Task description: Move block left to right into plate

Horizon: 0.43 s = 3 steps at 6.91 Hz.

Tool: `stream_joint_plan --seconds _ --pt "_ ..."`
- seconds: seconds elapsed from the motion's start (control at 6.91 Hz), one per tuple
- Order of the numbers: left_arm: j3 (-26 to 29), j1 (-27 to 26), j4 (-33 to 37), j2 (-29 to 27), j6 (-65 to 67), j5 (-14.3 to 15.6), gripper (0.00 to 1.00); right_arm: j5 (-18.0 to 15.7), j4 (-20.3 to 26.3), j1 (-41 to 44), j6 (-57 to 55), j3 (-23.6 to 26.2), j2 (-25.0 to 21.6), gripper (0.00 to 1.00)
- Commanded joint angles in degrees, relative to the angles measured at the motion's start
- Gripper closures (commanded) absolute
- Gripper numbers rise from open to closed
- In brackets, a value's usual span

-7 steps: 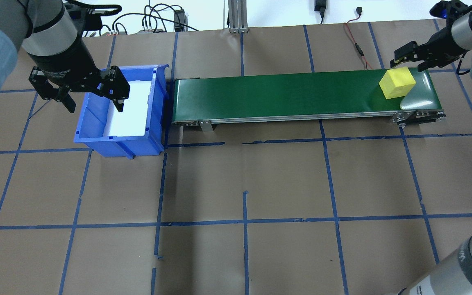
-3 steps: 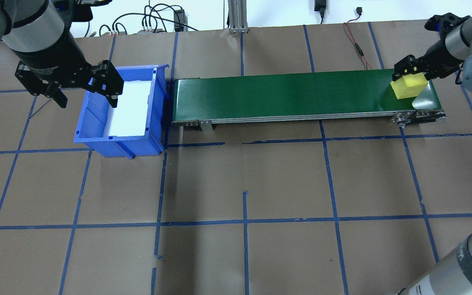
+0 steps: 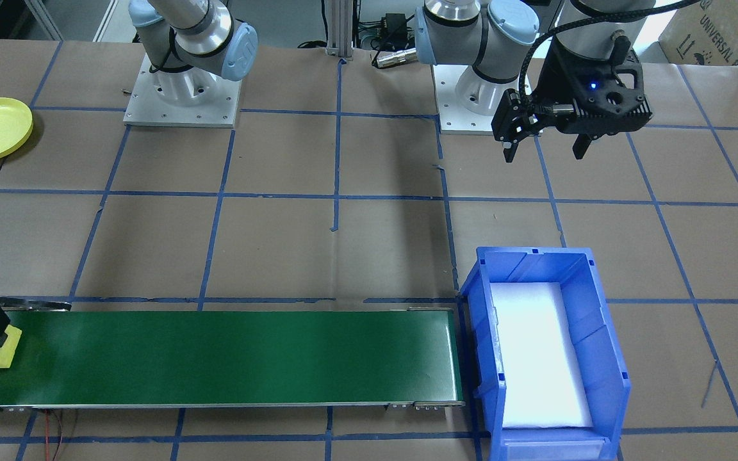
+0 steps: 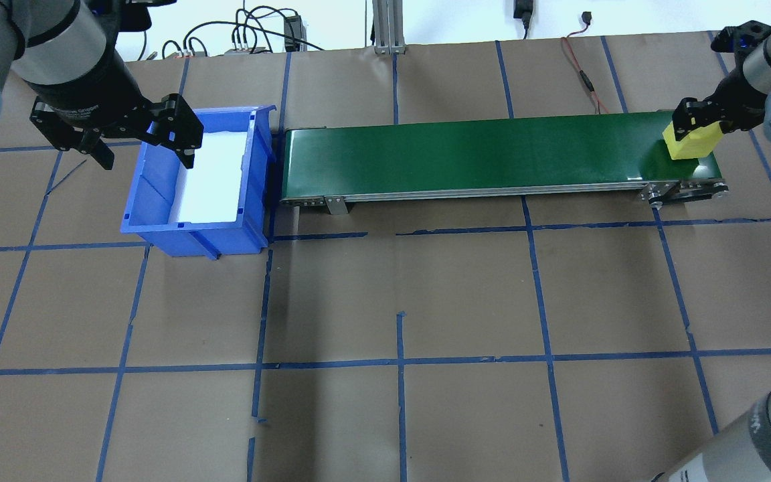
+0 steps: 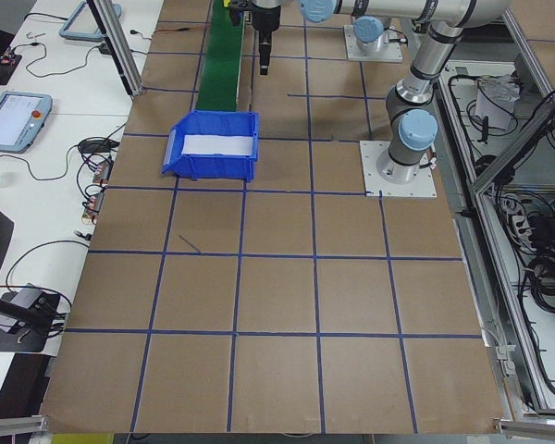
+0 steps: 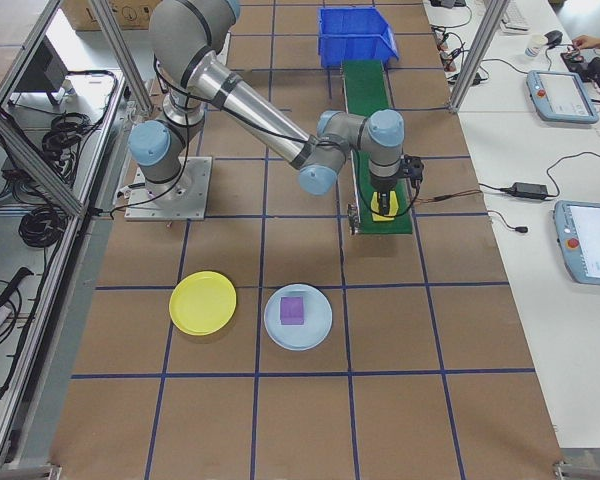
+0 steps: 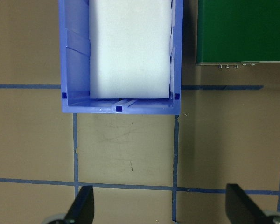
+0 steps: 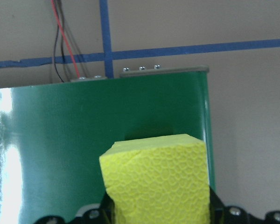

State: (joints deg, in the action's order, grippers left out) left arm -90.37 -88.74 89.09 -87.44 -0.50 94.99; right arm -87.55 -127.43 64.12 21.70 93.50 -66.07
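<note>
Brown paper gridded with blue tape covers the table [image 4: 425,301]. At the right end of the green conveyor belt [image 4: 479,150], the right gripper [image 4: 693,120] is clamped on the yellow foam block [image 4: 690,142]. The left gripper [image 4: 141,144] hangs with fingers apart beside the blue plastic bin [image 4: 198,231]. Two plates, a yellow round plate [image 6: 203,302] and a pale blue round plate [image 6: 315,328], lie near the table's right edge.

A blue plastic bin [image 4: 198,187] with a white foam pad [image 4: 215,175] inside stood just beside the end of a long green conveyor belt [image 4: 479,152]. A small purple cube [image 6: 293,309] sat on a pale blue plate [image 6: 298,318].
</note>
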Motion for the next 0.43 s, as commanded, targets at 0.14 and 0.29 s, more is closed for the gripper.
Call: stream_joint_plan --seconds 0.14,0.29 --pt "-0.77 0.14 -0.68 -0.28 -0.29 -0.33 0.0 -3.08 12.31 -11.41 10.48 2.37 -7.72 0.89" --pt "-0.6 0.15 -0.68 -0.37 -0.29 -0.33 0.0 -3.77 15.07 -17.65 24.65 8.91 -15.07 0.89"
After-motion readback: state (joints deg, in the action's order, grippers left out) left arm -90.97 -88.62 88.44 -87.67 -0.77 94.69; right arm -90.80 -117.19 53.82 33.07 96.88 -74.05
